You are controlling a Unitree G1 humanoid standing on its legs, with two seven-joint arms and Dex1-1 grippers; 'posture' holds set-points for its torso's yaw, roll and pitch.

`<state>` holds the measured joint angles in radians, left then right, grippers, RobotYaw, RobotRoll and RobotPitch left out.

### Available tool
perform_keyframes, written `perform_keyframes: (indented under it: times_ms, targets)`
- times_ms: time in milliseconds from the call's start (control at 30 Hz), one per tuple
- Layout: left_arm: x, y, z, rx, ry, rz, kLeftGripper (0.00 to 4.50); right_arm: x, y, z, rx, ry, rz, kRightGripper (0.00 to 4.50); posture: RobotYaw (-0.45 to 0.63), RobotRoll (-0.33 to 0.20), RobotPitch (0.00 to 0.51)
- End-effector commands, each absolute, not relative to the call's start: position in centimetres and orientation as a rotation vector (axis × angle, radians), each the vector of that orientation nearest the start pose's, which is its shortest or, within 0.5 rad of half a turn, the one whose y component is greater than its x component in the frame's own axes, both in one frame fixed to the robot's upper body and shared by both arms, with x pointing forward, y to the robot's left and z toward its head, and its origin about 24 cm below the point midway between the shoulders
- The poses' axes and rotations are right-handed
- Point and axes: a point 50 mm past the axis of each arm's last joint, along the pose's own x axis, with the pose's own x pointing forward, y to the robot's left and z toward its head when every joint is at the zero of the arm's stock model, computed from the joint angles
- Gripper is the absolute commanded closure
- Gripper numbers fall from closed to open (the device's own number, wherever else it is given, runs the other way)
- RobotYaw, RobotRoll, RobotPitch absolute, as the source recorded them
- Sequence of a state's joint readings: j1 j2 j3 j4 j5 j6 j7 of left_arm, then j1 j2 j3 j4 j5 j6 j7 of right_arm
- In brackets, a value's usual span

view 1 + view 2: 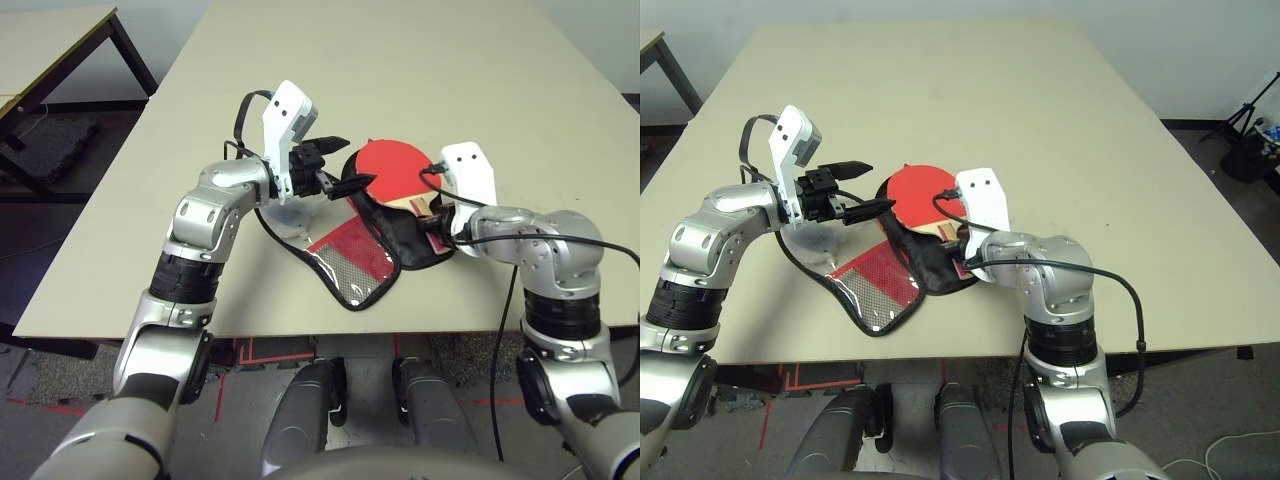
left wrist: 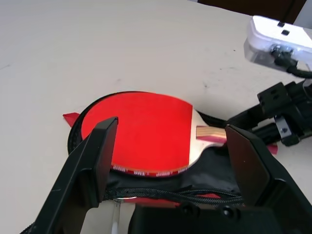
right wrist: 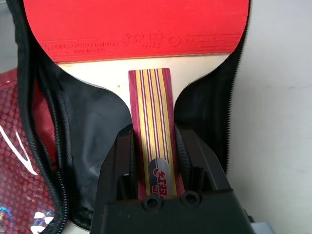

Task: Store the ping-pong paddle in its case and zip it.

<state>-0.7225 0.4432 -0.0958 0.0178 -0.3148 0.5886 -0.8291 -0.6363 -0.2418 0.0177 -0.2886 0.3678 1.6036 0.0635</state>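
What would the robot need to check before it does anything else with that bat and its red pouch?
1. Right pincer clamped on the paddle handle: ok.
2. Paddle head lying on the black lining of the open case: ok.
3. Handle fully inside the case: cannot tell.
4. Left pincer open, free to take the flap: ok.
5. Case flap folded over the paddle: not ok, it lies open towards the robot.
6. Zipper closed: not ok.

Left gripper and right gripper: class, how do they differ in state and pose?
The left gripper has its fingers spread wide and holds nothing; the right gripper is shut on the ping-pong paddle handle. The left hovers beside the case; the right reaches down over it. Both have two black fingers.
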Motion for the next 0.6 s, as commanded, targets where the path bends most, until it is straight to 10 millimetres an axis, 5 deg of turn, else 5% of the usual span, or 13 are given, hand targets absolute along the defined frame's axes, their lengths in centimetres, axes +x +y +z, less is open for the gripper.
perform_keyframes:
  times_ms: [33, 433, 467, 600]
  targets:
    - [32.7, 12.4, 19.7, 0.235, 0.017, -1.007, 0.00, 29.4, -11.9, 14.2, -0.133, 0.728, 0.368, 3.35, -0.06, 0.000, 0.148]
    - [32.6, 12.2, 19.9, 0.233, 0.018, -1.012, 0.00, 29.7, -11.5, 14.3, -0.125, 0.732, 0.378, 3.35, -0.06, 0.000, 0.152]
    - [32.6, 12.2, 19.9, 0.232, 0.019, -1.012, 0.00, 29.7, -11.5, 14.4, -0.123, 0.729, 0.383, 2.62, -0.06, 0.000, 0.152]
    - [32.9, 13.8, 21.2, 0.214, 0.007, -0.967, 0.00, 29.4, -12.1, 15.8, -0.118, 0.673, 0.442, 1.50, -0.05, 0.000, 0.152]
